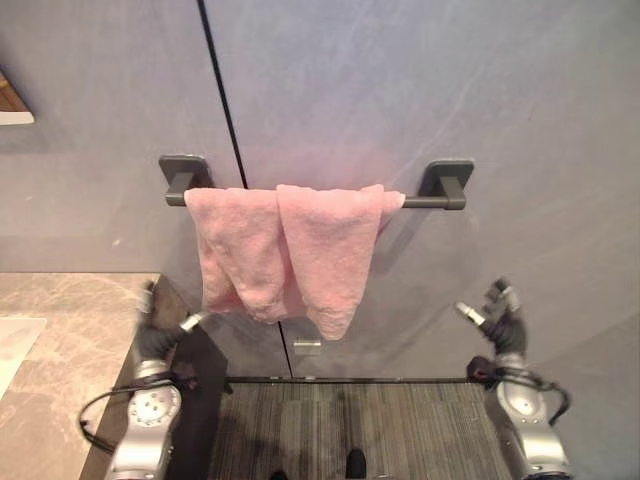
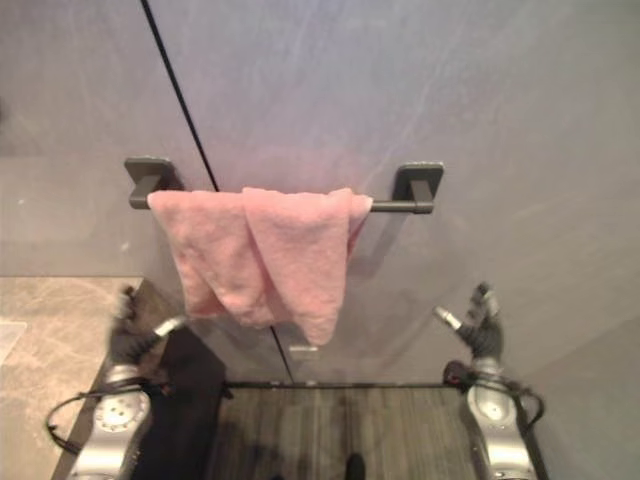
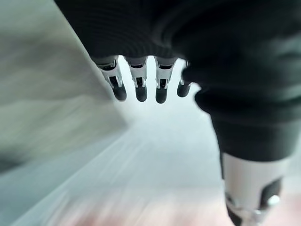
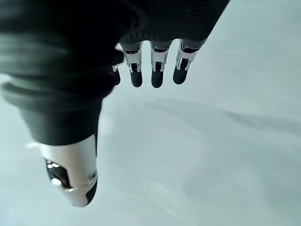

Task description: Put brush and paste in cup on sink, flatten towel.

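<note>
Towel (image 1: 288, 252) bunched and doubled over grey wall bar (image 1: 430, 201), folds hiding most of the rail. Marble table (image 1: 60, 330) cut off at lower left. Left hand (image 1: 158, 335) and right hand (image 1: 497, 318) both raised below towel, apart from it, fingers (image 4: 156, 74) relaxed, grasping nothing.

A pink towel (image 1: 290, 255) hangs over a dark wall-mounted bar (image 1: 430, 202), bunched toward the bar's left and middle. It is not flat: the cloth is gathered into two overlapping folds, the right fold lying over the left. The lower edges hang uneven, the right fold dropping to a point lower than the left. A short bare stretch of bar shows at the towel's right end.
</note>
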